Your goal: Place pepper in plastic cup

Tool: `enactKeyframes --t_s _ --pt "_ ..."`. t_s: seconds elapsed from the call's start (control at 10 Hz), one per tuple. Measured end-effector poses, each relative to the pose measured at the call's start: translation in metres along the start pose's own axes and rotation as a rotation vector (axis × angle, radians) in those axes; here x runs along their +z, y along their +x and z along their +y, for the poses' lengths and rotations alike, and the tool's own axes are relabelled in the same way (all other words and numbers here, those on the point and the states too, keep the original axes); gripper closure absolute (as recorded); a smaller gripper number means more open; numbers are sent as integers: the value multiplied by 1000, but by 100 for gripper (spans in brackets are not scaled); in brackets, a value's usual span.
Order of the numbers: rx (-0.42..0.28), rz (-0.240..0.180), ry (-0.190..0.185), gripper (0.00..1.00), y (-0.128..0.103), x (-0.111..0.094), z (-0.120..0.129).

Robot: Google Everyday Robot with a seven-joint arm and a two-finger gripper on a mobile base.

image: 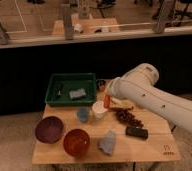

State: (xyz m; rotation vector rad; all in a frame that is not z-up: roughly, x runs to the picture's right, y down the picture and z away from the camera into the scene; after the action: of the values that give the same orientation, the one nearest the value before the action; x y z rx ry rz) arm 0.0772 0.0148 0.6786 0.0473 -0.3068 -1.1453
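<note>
The pepper [107, 102] is seen upright at the end of the tool [106, 97], raised off the counter [154, 146] and just above the right rim of the white cup [98, 109]. The tool is closed on the pepper's upper end. The item is judged light, slim and slightly soft, with a smooth skin. A firm pinch near the stem end is considered adequate, but a hard squeeze risks bruising it and a loose one risks it swivelling.

The plastic cup [82, 114] stands just left of the white cup, the two nearly touching. Its mouth is narrow, so the pepper is best lowered tip first. A misdrop into the white cup is noted as the main hazard.

Open room is found above both cups. The green tray [71, 80] lies close behind them, and a dark beaded cluster [128, 118] lies to the right under the arm [154, 100]. The orange-red bowl [76, 141] and purple bowl [49, 129] sit toward the front edge, well apart from the cup.
</note>
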Motion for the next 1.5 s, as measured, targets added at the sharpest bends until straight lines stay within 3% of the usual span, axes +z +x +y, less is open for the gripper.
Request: enactKeyframes --t_s 0.6,1.1,1.5 --pt "-193 -3 151 100 -10 15 -70" --pt "-253 -42 273 100 -26 30 -104" --pt "-306 -42 447 100 -56 81 -118"
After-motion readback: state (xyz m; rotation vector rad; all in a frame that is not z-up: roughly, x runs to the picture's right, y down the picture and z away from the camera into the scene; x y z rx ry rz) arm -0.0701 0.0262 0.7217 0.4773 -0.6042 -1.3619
